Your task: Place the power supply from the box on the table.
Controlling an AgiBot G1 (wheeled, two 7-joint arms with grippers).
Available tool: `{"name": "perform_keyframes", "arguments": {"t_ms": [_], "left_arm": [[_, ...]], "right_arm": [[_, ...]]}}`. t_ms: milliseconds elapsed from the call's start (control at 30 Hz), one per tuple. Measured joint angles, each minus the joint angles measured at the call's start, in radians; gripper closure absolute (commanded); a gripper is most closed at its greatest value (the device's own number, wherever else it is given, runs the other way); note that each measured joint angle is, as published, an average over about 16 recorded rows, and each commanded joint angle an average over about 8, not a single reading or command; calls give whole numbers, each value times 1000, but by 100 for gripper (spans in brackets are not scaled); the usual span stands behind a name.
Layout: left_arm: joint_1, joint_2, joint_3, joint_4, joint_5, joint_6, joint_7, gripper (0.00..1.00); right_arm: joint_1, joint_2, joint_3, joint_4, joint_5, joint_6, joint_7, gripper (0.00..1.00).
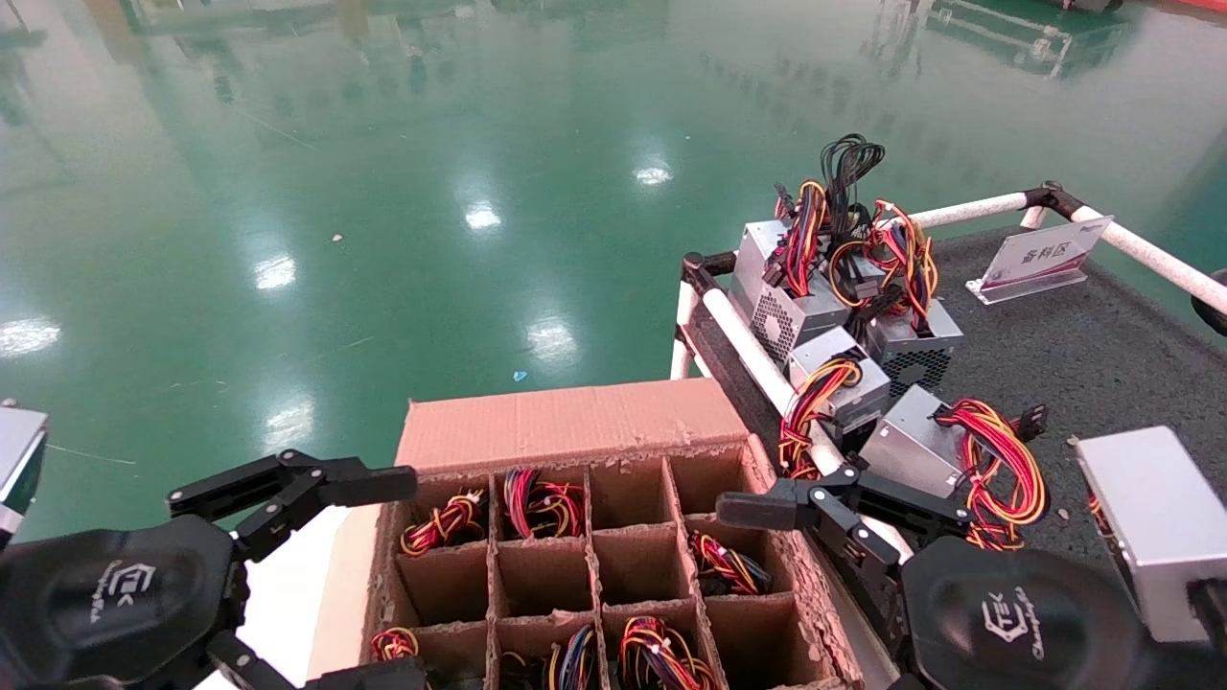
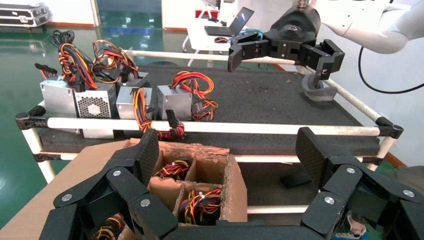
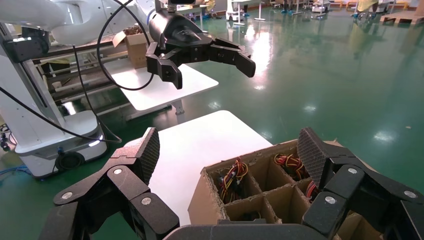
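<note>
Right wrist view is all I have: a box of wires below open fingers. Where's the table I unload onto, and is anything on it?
Observer: The table stands directly against the box, on the robot's right. Several power supplies lie clustered at its far left corner.
Operator: Where is my gripper relative to it?
Observer: The right gripper hangs open near the box's right wall, close to the table's white rail.
Operator: Which far-row cells are loaded?
Observer: From the head view, the two left cells hold wire bundles; the two right cells look empty.
</note>
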Motion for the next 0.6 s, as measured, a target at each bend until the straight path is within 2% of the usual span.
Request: {"name": "perform_keyframes", "arguments": {"t_ms": [600], "left_arm": [[0,0,0,0,0,0,0,0]], "right_arm": [[2,-1,-1,-2,-1,1,0,0]]}}
